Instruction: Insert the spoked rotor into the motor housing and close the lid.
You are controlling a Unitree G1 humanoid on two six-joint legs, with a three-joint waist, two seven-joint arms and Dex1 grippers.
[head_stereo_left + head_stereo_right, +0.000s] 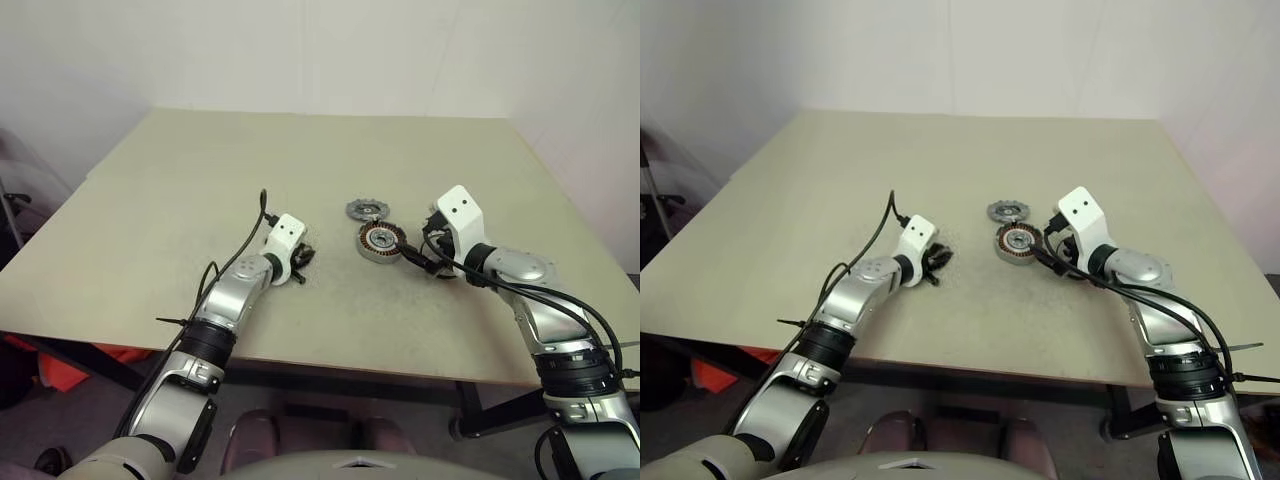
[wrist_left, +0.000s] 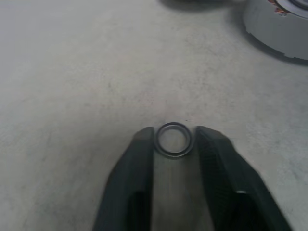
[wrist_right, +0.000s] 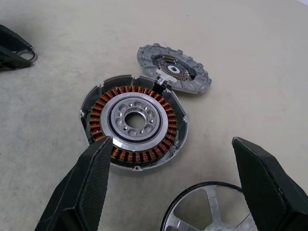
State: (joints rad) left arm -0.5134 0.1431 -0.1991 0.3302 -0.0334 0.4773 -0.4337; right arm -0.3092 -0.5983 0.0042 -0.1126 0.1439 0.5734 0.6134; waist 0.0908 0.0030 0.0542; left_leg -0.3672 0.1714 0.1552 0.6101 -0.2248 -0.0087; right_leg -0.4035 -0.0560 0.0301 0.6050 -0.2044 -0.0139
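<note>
Currently the right claw (image 3: 168, 187) stands wide open directly over the dark spoked metal rotor (image 3: 209, 211), just short of the copper-coiled round housing (image 3: 134, 120); the left claw (image 2: 174, 144) is nearly closed around a thin ring (image 2: 173, 139).

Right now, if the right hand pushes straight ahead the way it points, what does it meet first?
Probably the motor housing, just beyond the open right hand's fingers; the spoked rotor lies below them. Depth is hard to judge.
</note>
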